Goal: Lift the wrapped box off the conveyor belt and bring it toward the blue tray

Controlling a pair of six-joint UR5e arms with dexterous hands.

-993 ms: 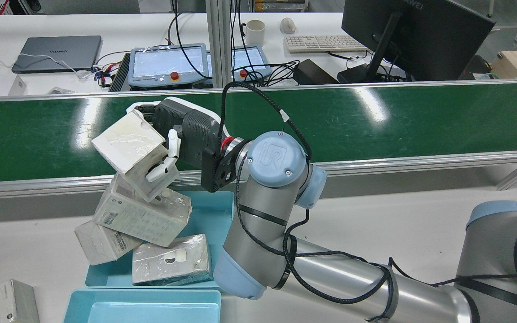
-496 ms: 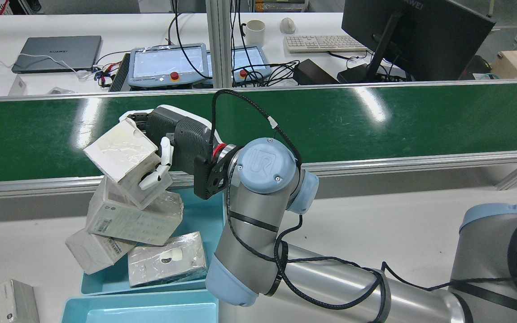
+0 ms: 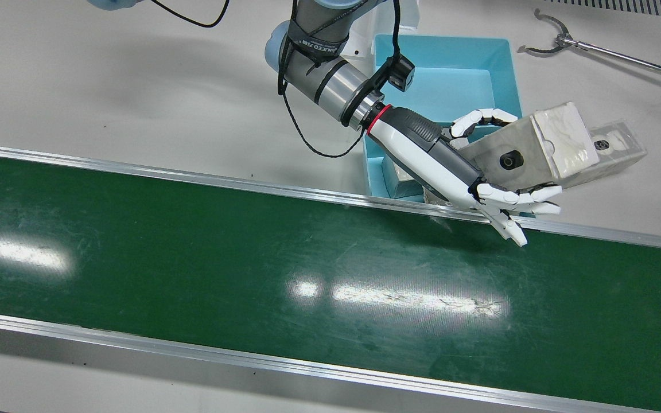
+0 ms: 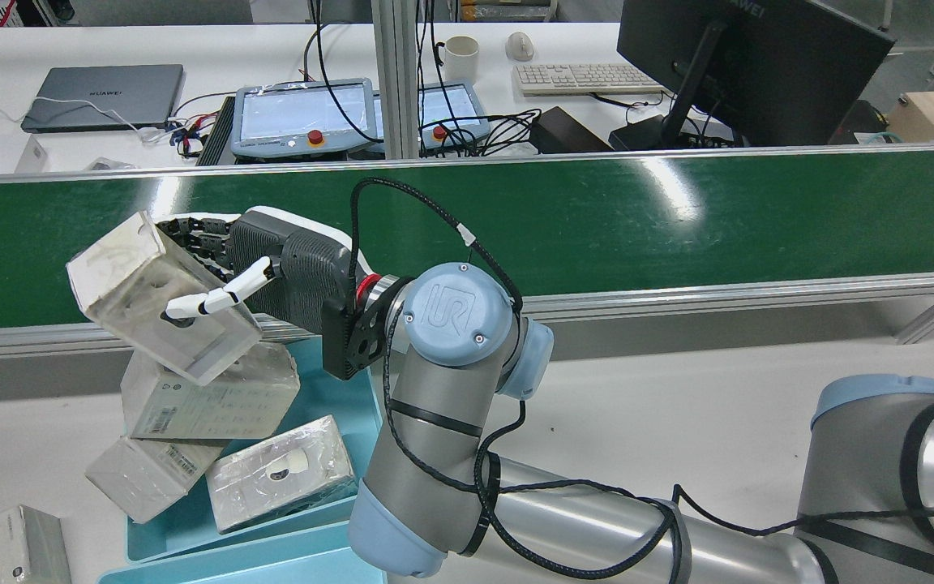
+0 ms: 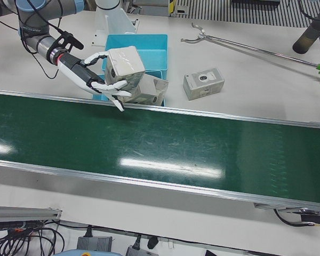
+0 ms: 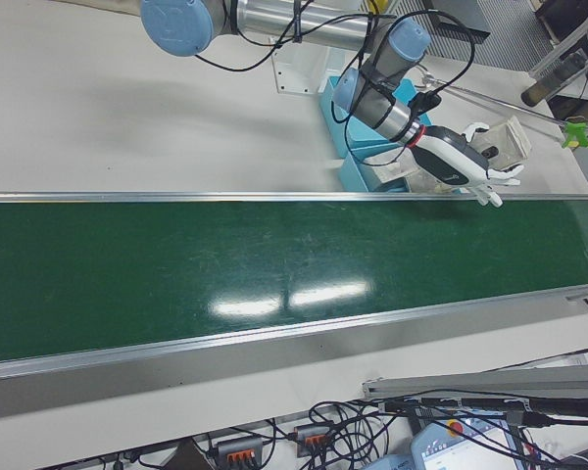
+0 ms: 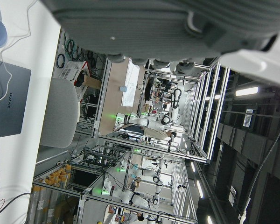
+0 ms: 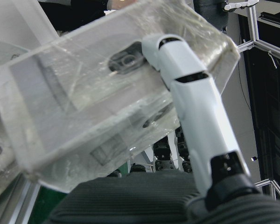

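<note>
We are mid-carry: the right hand point(image 4: 272, 268) grips the plastic-wrapped white box point(image 4: 160, 296) above the blue plastic tray point(image 3: 451, 74) (already crowded); next, open the hand fully and let the box go

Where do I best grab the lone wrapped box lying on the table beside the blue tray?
Come from above and grip the lone box across its two long sides: it lies flat, hole side up, with bare table all round, clear of the blue tray.
</note>
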